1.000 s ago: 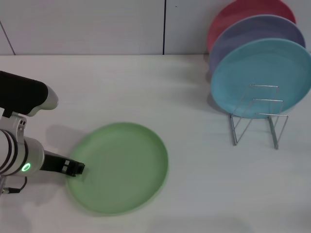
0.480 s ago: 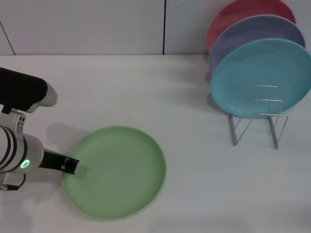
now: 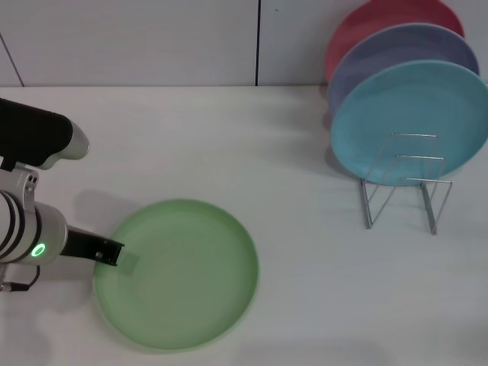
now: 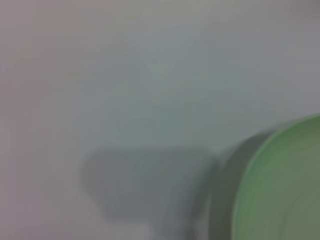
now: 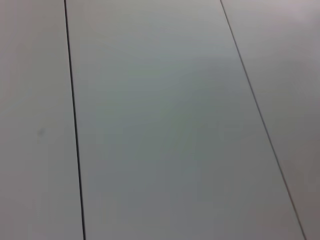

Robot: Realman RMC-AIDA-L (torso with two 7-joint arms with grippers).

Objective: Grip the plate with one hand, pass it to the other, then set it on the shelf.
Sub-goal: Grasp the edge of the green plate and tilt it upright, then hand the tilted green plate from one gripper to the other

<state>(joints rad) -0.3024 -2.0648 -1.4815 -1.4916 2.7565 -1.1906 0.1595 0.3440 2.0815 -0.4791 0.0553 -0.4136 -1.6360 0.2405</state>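
The light green plate [image 3: 183, 278] lies flat on the white table near the front left. My left gripper [image 3: 114, 253], on the arm with the green ring, sits at the plate's left rim and is shut on it. The plate's edge [image 4: 285, 190] also fills a corner of the left wrist view, which shows none of my own fingers. The silver wire shelf [image 3: 404, 187] stands at the right, with its front loops bare. My right gripper is out of view; its wrist camera sees only pale panels.
On the wire rack a turquoise plate [image 3: 412, 122], a lavender plate [image 3: 396, 57] and a red plate [image 3: 381, 23] stand on edge, one behind the other. A wall rises behind the table [image 3: 290, 252].
The left gripper has drawn back to the left and the green plate has slid left and toward the table's front edge with it.
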